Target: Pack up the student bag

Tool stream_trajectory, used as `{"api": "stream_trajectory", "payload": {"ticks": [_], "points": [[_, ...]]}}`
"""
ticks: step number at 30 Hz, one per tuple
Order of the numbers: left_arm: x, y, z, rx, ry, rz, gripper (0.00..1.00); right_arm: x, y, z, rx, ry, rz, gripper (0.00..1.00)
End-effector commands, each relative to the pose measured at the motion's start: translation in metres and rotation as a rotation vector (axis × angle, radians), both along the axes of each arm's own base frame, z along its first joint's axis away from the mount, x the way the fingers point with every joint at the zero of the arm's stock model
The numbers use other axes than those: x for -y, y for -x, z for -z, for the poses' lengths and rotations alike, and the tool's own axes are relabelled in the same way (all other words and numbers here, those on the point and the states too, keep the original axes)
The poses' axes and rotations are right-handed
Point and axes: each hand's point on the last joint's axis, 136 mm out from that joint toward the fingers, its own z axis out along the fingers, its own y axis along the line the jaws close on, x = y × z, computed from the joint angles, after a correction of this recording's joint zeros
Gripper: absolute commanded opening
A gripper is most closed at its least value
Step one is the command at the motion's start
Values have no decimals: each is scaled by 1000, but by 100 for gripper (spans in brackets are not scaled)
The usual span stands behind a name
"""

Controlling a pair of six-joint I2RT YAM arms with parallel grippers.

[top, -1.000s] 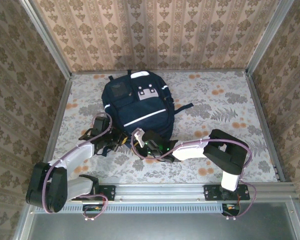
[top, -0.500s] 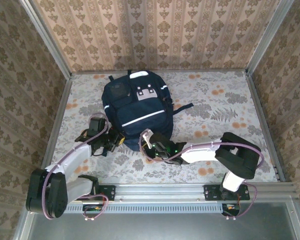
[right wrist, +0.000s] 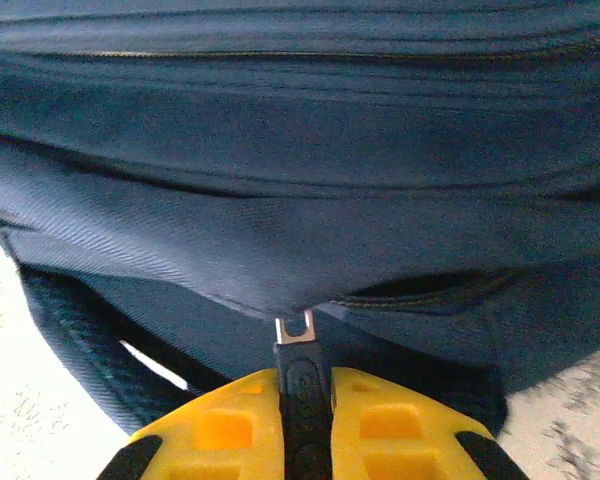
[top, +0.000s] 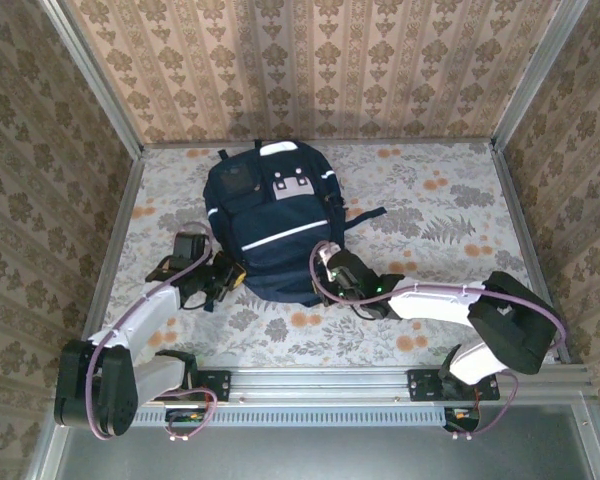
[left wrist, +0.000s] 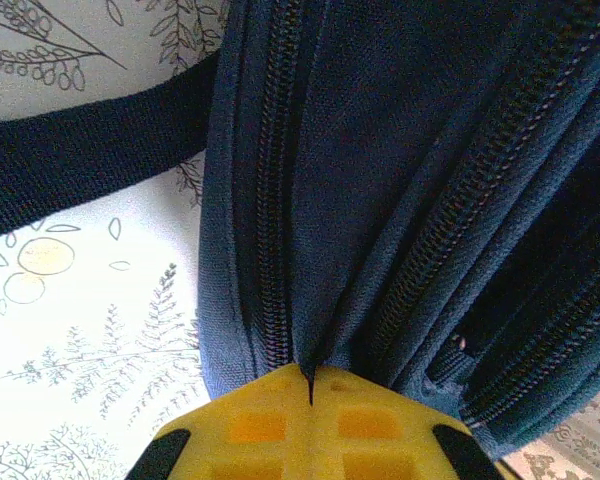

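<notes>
floral-printed covering on the desk (top: 450, 200) carries the one task item. the student bag (top: 273, 225), navy woven fabric with thin white stripes and pale grey patches, lies flat at centre-left of the top frame. its top points to the upper edge of the frame and its bottom toward the arm bases.

handling, as judged: soft and slack rather than stiff. the cloth ridges up where it is pinched, so it will likely sag and drag rather than lift as one piece. it looks bulky but not fragile. the better holds are probably the seams, the dark strap (left wrist: 70, 165) and the zip hardware, not the broad panels.

in the top view the left claw (top: 223, 279) sits at the bag's lower left corner and the right claw (top: 328, 272) at its lower right edge, but the jaws cannot be read from above.

the left wrist view resolves this: yellow fingertips (left wrist: 250, 425) meet on a fold of navy cloth beside a zip track, so the left claw is clamped on the bag fabric.

the right wrist view shows the right claw closed on a black zip pull (right wrist: 300, 365), joined by a small metal link (right wrist: 295, 328) to the bag's seam.
</notes>
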Motion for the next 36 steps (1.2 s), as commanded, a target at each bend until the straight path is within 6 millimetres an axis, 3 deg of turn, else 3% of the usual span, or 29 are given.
{"api": "stream_trajectory", "payload": {"ticks": [1, 3, 6, 9, 12, 16, 19, 21, 28, 32, 36], "points": [[-23, -17, -3, 48, -92, -64, 0, 70, -11, 21, -24, 137, 260, 0], [-25, -18, -2, 44, -91, -64, 0, 70, -15, 19, -17, 124, 262, 0], [-28, -21, -7, 58, -94, -57, 0, 46, -13, 18, -25, 90, 138, 0], [-36, -27, -19, 84, -114, -50, 0, -8, 6, 2, -3, -88, -92, 0], [-49, -35, -35, 105, -120, -48, 0, -63, 34, -9, 31, -82, -321, 0], [-67, -35, -52, 98, -133, -50, 19, -118, 51, -6, 3, -34, -456, 0], [-68, -22, -61, 92, -132, -40, 40, -148, 51, -13, 14, -86, -472, 0], [-65, -9, -61, 67, -113, -51, 48, -163, 45, -21, 24, -126, -461, 0], [-57, 37, -38, -51, -61, -127, 61, -182, 29, -34, 49, -191, -414, 0], [-46, 37, -23, -74, -33, -131, 63, -181, 29, -31, 45, -191, -404, 0], [-31, 23, -21, -80, 2, -117, 63, -174, 30, -26, 43, -178, -392, 0]]}}
